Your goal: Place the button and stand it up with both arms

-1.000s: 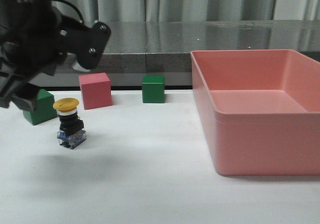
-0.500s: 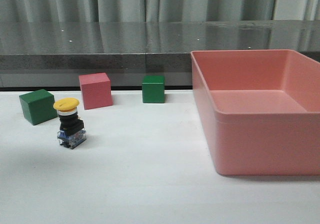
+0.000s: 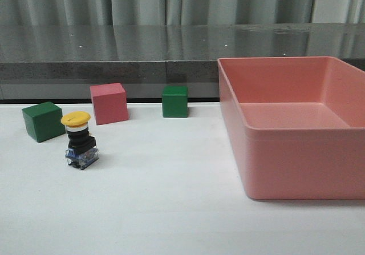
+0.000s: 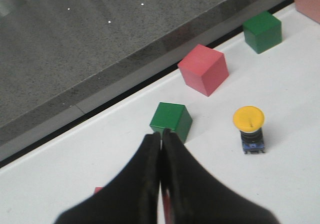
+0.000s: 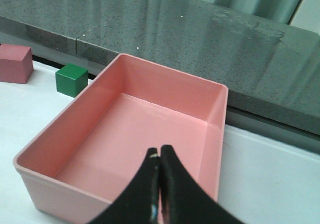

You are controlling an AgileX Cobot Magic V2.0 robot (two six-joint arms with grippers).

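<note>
The button [image 3: 78, 140] stands upright on the white table at the left, yellow cap up, black body, blue base; it also shows in the left wrist view [image 4: 249, 129]. No arm shows in the front view. My left gripper [image 4: 161, 134] is shut and empty, high above the table, near a green cube [image 4: 171, 120] and apart from the button. My right gripper [image 5: 159, 152] is shut and empty, high over the pink bin [image 5: 60, 133].
A green cube [image 3: 43, 120], a pink cube [image 3: 109, 102] and a second green cube [image 3: 174, 100] stand along the table's back. The large pink bin [image 3: 285, 164] fills the right side. A dark stone ledge [image 3: 142, 47] runs behind.
My left arm, which filled the upper left of the front view a second ago, has pulled out of that view. The button and cubes have not moved.
</note>
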